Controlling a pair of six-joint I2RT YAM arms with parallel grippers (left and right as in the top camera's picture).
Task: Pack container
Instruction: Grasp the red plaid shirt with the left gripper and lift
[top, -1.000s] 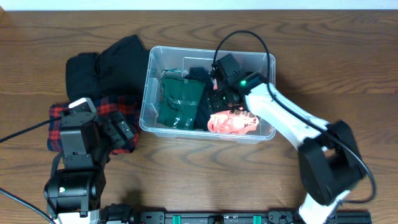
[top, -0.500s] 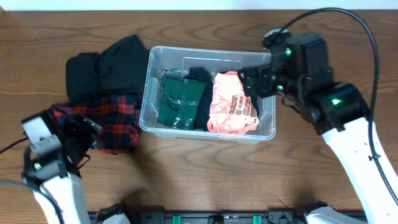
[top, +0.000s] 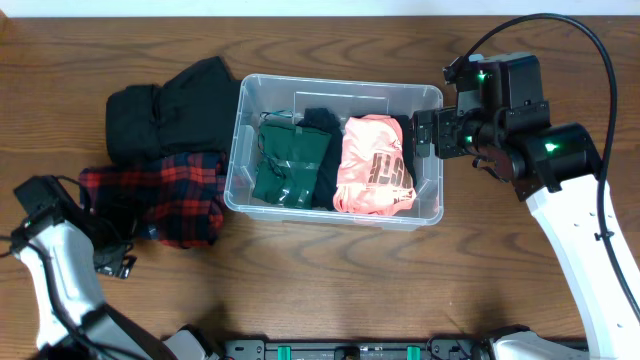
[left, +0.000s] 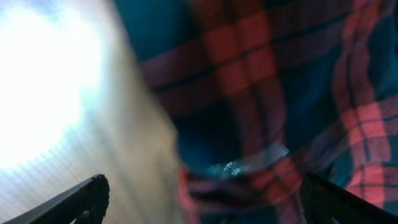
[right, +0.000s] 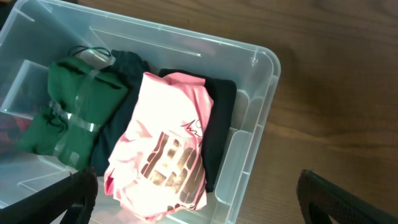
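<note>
The clear plastic container (top: 433, 99) stands mid-table. It holds a folded green garment (top: 288, 160), a dark garment (top: 325, 150) and a pink printed shirt (top: 373, 165); all also show in the right wrist view, with the pink shirt (right: 168, 149) nearest. My right gripper (top: 425, 133) is open and empty, raised over the container's right edge (right: 252, 143). My left gripper (top: 112, 258) is open and low at the left front edge of a red plaid shirt (top: 160, 195), which covers the right part of the left wrist view (left: 267, 93), with bare table at left.
A black garment (top: 170, 105) lies left of the container, behind the plaid shirt. Bare wooden table (top: 330, 270) lies in front of the container and to its right (right: 336, 93). The right arm's cable (top: 590, 60) loops over the far right.
The right gripper left the pink shirt lying flat in the container and rose out to the right. The left arm swung left and down to the plaid shirt's front edge.
</note>
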